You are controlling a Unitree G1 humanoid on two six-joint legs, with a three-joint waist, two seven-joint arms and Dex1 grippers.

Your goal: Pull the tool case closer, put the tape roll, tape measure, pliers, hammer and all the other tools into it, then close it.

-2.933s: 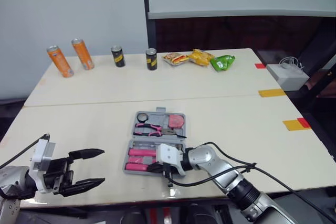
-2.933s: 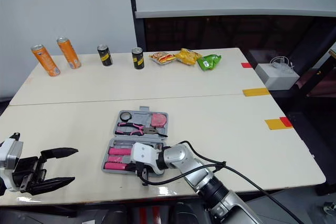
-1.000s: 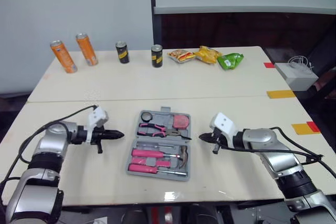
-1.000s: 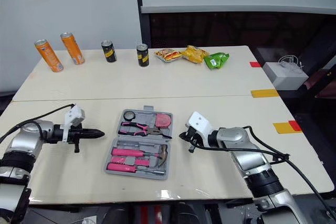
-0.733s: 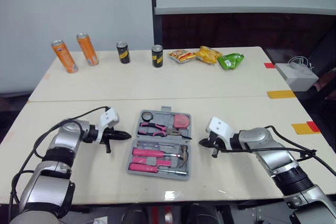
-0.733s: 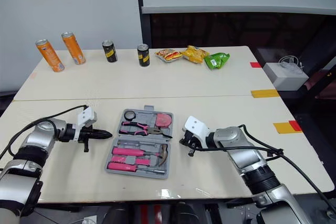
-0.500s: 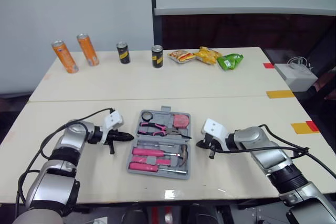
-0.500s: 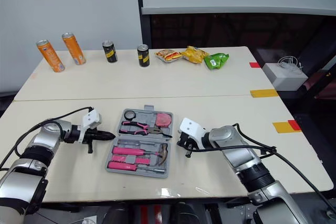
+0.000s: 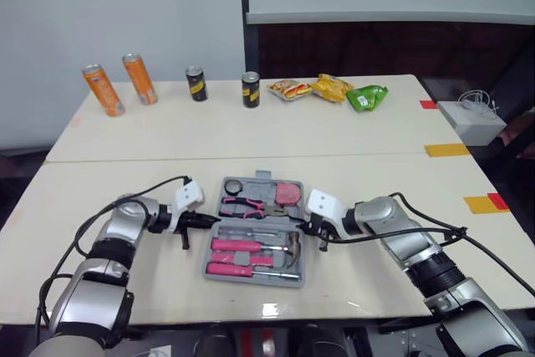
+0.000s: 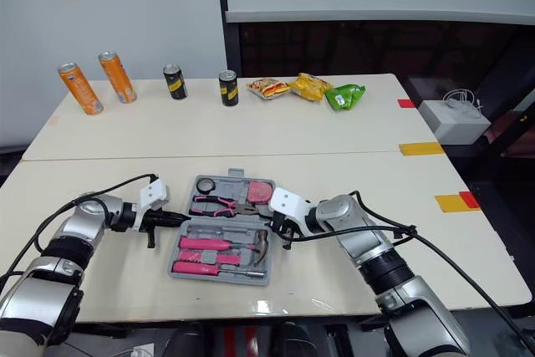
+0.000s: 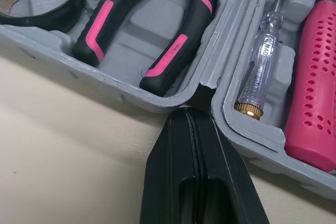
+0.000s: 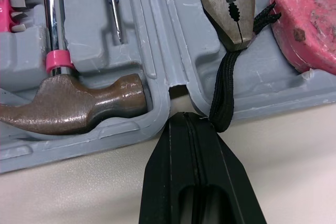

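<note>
Tool case: it lies open and flat on the desk, at about 6 o'clock of the desk top, with both halves facing up
Left pincer: clenched and grasping nothing; we see its tip against the case wall on the 9 o'clock side, at the notch where the two halves meet
Right pincer: also clenched and empty; its tip is at the same notch on the 3 o'clock side, touching a black cord that hangs out of the case
Far half: tape roll at 11 o'clock, pliers in the middle, tape measure at 1 o'clock
Near half: a clear screwdriver just beside the hinge, a pink handle next to it, the hammer with its head at 4 o'clock
Far edge of the desk: four cans at 11 o'clock and snack bags near 12 o'clock, well apart from the case
</note>
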